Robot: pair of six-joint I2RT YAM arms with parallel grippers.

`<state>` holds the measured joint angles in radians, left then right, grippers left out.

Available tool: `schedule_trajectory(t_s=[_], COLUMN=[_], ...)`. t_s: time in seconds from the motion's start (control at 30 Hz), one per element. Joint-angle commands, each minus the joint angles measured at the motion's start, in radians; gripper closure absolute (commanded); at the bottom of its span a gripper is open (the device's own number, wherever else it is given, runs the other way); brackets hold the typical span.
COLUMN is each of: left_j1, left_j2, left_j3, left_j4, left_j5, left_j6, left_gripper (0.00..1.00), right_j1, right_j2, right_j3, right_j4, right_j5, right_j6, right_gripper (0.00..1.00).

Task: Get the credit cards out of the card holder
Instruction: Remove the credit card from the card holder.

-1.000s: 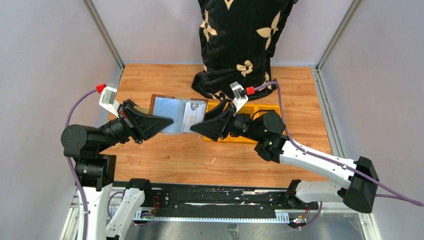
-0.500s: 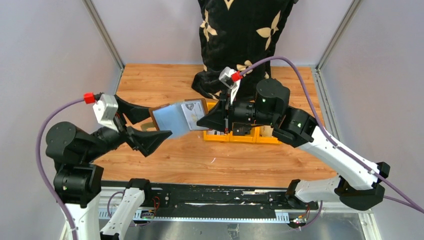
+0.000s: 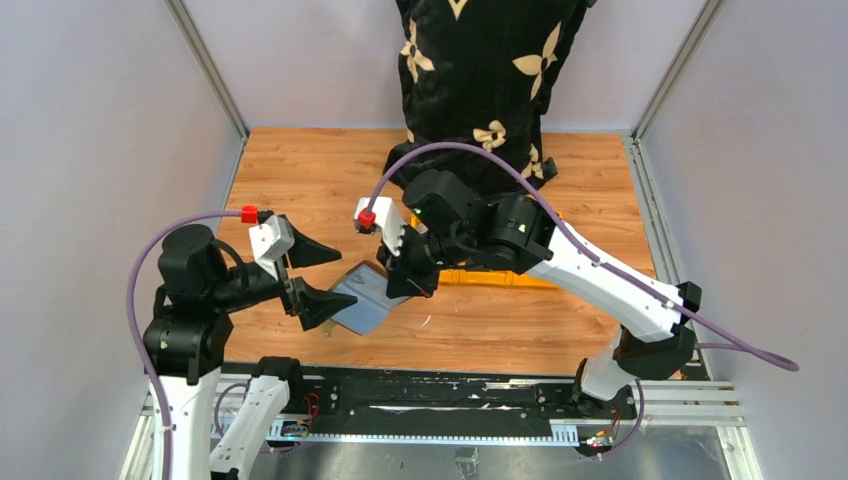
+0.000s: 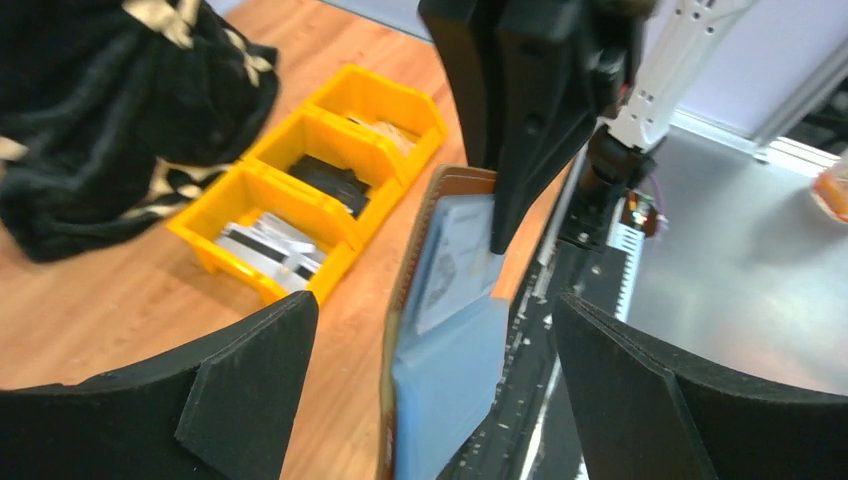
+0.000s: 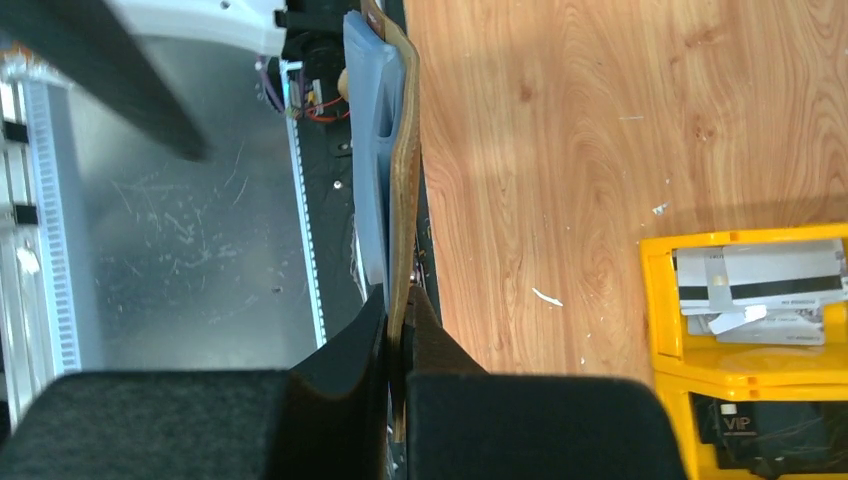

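The brown card holder (image 3: 362, 302) hangs tilted above the table's near part, its grey-blue inner side (image 4: 450, 370) facing my left wrist camera. My right gripper (image 3: 405, 280) is shut on its upper edge, and in the right wrist view the holder (image 5: 403, 180) runs edge-on out from between the closed fingers (image 5: 340, 360). A pale credit card (image 4: 458, 262) with a round emblem sits in an inner pocket. My left gripper (image 3: 318, 275) is open, its fingers (image 4: 250, 380) standing either side of the holder's lower end without touching it.
A row of yellow bins (image 3: 500, 278) stands behind the right gripper; one holds striped cards (image 5: 757, 287), another dark cards (image 4: 330, 180). A black cloth bag with tan flowers (image 3: 480, 80) stands at the back. The metal rail (image 3: 430, 400) runs along the near edge.
The left gripper let go of the card holder and opened. The right gripper closed on it and lowered it above the table, tilting it.
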<state>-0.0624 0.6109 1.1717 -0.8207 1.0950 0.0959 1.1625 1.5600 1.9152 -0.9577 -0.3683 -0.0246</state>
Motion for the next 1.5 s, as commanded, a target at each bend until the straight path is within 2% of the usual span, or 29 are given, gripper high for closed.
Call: schedule_trajectory(t_s=[0.0,0.1,0.23,0.63,0.67,0.73,0.77,0.87,1.0,1.1,1.17,1.23,1.3,1.33,1.4,1.47], left_j1=[-0.001,-0.002,-0.002,-0.002,-0.002,-0.002,-0.002,-0.002,-0.002,-0.002,-0.002,-0.002,-0.002,-0.002,-0.002,-0.002], left_j2=[-0.003,-0.003,-0.004,0.038,0.039,0.040,0.041,0.050,0.058,0.071,0.069,0.056,0.011,-0.020,-0.082,-0.120], left_j3=[-0.030,-0.047,-0.069,-0.074,-0.068,-0.046,-0.031,0.026,0.104,0.136,0.134,0.113,0.057,0.011,-0.088,-0.147], left_j4=[-0.025,-0.025,-0.026,-0.030,-0.031,-0.035,-0.037,-0.039,-0.038,-0.033,0.002,0.078,0.288,0.433,0.708,0.866], left_j5=[0.111,0.155,0.222,0.277,0.278,0.278,0.276,0.243,0.166,0.120,0.105,0.092,0.075,0.066,0.030,-0.013], left_j6=[0.037,0.013,-0.017,-0.061,-0.059,-0.058,-0.056,-0.057,-0.078,-0.127,-0.188,-0.277,-0.425,-0.588,-0.808,-0.930], left_gripper=[0.07,0.12,0.26,0.86,0.91,1.00,1.00,1.00,1.00,1.00,1.00,1.00,1.00,1.00,1.00,1.00], right_j1=[0.057,0.072,0.077,0.092,0.091,0.088,0.082,0.047,0.016,0.010,0.006,0.006,0.006,0.006,0.006,0.006], right_j2=[0.059,0.092,0.107,0.087,0.074,0.011,-0.013,-0.183,-0.423,-0.526,-0.536,-0.516,-0.499,-0.493,-0.484,-0.475], right_j3=[0.136,0.187,0.216,0.208,0.186,0.107,0.045,-0.206,-0.639,-0.866,-0.910,-0.902,-0.902,-0.914,-0.941,-0.960], right_j4=[-0.133,-0.151,-0.140,-0.061,-0.035,0.081,0.125,0.472,1.096,1.421,1.520,1.509,1.503,1.525,1.570,1.607], right_j5=[0.027,0.018,-0.017,-0.148,-0.157,-0.161,-0.162,-0.155,-0.064,0.026,0.037,0.027,0.034,0.038,0.058,0.071], right_j6=[-0.103,-0.123,-0.129,-0.118,-0.110,-0.078,-0.050,0.092,0.324,0.463,0.509,0.523,0.536,0.545,0.566,0.584], right_gripper=[1.00,1.00,1.00,0.99,0.95,0.75,0.68,0.55,0.47,0.43,0.43,0.42,0.39,0.38,0.36,0.36])
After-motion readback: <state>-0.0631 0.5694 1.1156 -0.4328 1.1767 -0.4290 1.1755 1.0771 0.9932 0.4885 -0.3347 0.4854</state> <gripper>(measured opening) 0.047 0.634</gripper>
